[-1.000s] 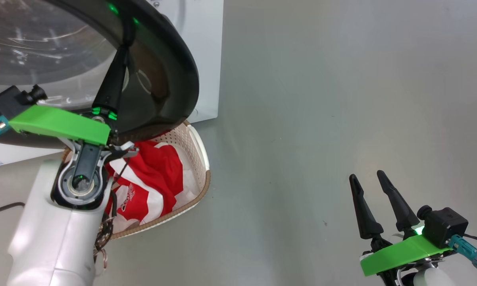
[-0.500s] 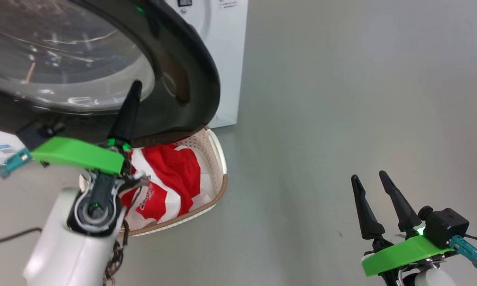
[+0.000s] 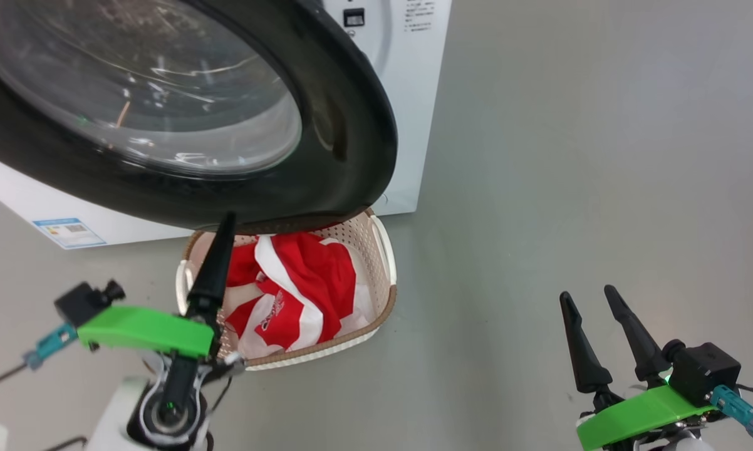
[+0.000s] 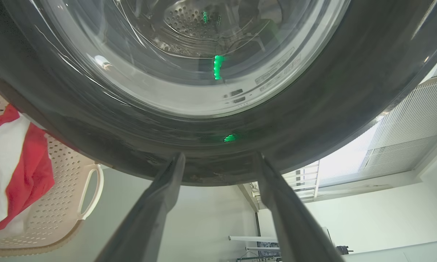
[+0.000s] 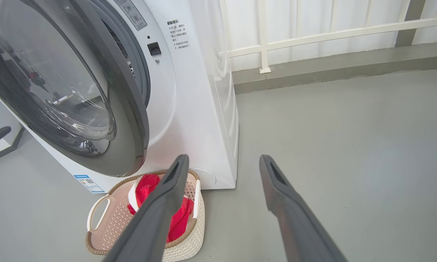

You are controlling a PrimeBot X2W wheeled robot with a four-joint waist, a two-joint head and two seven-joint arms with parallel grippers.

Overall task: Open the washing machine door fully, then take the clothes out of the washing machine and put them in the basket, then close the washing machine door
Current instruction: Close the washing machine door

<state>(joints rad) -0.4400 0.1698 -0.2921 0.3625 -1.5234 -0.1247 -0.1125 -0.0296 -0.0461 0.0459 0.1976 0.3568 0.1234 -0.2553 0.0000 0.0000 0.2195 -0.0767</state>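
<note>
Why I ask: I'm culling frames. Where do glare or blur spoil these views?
Head view: streaky reflections on the washing machine door. Left wrist view: green glints on its rim, washed-out window at right, left claw soft. Right wrist view: evenly lit, fairly sharp.

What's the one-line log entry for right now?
door: partly open | clothes: in basket | left jaws: open, at door's lower rim, contact unclear | right jaws: open, empty | remaining: shut door
</note>
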